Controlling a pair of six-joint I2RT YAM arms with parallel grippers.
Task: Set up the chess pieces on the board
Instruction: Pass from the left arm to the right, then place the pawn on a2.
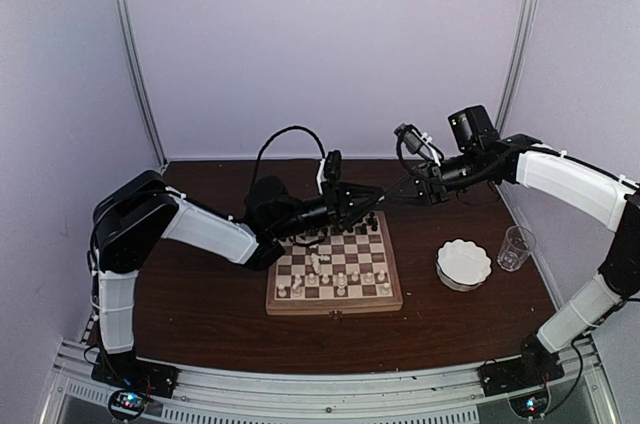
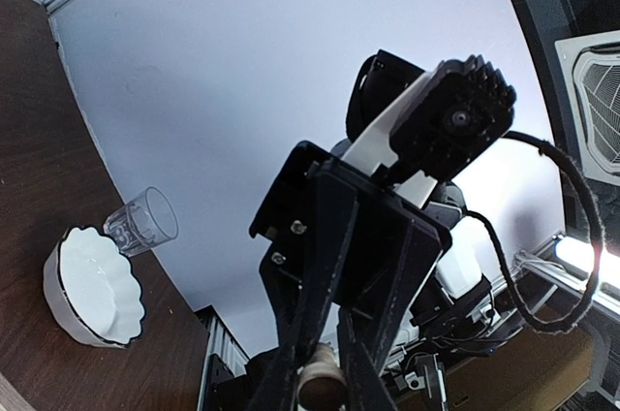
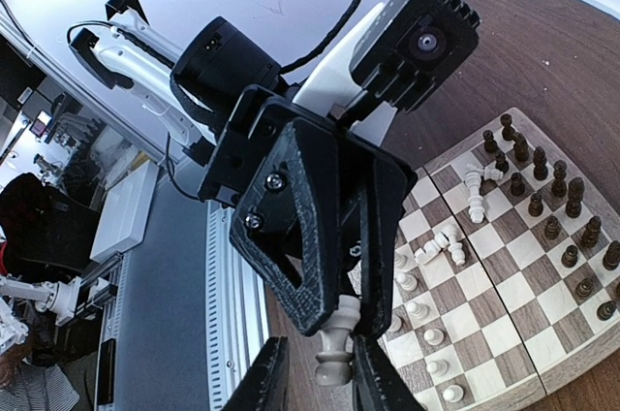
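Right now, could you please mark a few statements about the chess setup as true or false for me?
1. The left tool holds a cream piece. True.
2. The bowl sits on the left arm's side of the board. False: it sits on the right arm's side, next to a glass.
3. Every cream piece on the board stands upright. False: some fallen pieces lie near the middle.
4. The dark pieces stand along the board's far edge. True.
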